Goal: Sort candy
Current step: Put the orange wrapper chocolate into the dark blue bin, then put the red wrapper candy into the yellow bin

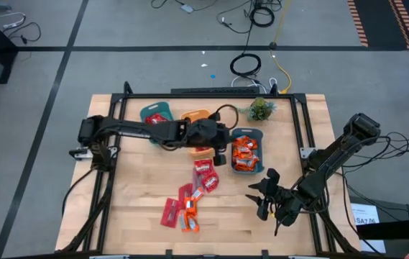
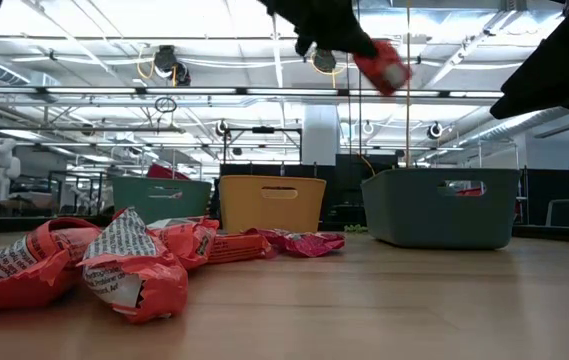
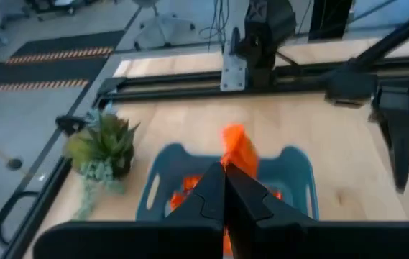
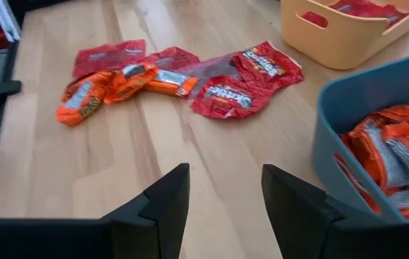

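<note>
The right gripper [image 4: 222, 208] hangs over bare wood of the bench [image 4: 118, 165], its two dark jaws standing apart with nothing between them. Beyond it a loose cluster of candy [image 4: 179, 75] lies on the bench: shiny red wrappers mixed with a few orange ones, some overlapping. Beside the cluster stands a blue-grey bin [image 4: 333, 173] filled with orange-wrapped candy [image 4: 398, 162]. Farther off, a pale yellow-orange bin [image 4: 333, 36] holds red candy [image 4: 373, 8].
</note>
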Motion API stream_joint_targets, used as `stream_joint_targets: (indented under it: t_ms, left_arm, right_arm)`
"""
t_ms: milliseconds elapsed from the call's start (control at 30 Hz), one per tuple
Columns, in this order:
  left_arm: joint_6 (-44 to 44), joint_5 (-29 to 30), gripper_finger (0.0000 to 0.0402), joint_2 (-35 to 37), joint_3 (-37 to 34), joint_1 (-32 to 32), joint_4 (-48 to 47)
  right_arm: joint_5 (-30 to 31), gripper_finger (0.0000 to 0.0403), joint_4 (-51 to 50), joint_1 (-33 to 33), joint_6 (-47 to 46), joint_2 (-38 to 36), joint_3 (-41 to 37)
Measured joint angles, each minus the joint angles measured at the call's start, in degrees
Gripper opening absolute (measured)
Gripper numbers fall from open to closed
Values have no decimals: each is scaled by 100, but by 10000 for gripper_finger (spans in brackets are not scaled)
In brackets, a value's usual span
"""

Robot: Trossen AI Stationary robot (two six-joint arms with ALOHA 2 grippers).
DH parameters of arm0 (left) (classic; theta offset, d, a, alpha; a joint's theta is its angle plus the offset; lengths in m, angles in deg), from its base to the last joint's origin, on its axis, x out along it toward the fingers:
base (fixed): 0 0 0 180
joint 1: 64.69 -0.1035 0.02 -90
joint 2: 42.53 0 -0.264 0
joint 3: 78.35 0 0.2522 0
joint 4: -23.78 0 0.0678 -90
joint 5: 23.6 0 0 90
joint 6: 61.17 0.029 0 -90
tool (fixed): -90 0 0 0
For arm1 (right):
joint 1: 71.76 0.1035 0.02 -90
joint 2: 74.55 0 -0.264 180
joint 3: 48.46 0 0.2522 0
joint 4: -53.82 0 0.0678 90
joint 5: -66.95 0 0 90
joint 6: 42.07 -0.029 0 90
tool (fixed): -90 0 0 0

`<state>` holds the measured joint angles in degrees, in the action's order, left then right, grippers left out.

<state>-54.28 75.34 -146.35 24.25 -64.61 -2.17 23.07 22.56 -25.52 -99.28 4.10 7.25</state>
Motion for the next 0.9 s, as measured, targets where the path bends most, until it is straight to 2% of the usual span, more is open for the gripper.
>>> stream_joint_targets:
  t_ms: [267,500,600,900]
  left_arm:
    - [-38,-454,3,-876,135,-208,645]
    - [-55,-420,38,-1456,131,-166,1088]
    - [-198,-128,55,-1496,124,-149,1057]
    - [-203,-72,96,-1262,126,-76,760]
  right_arm:
    - [15,165,-60,0,-31,0,-3]
    - [1,165,-64,0,-46,0,-2]
    - [4,165,-58,0,-55,0,-2]
    - [2,165,-52,0,-59,0,-2]
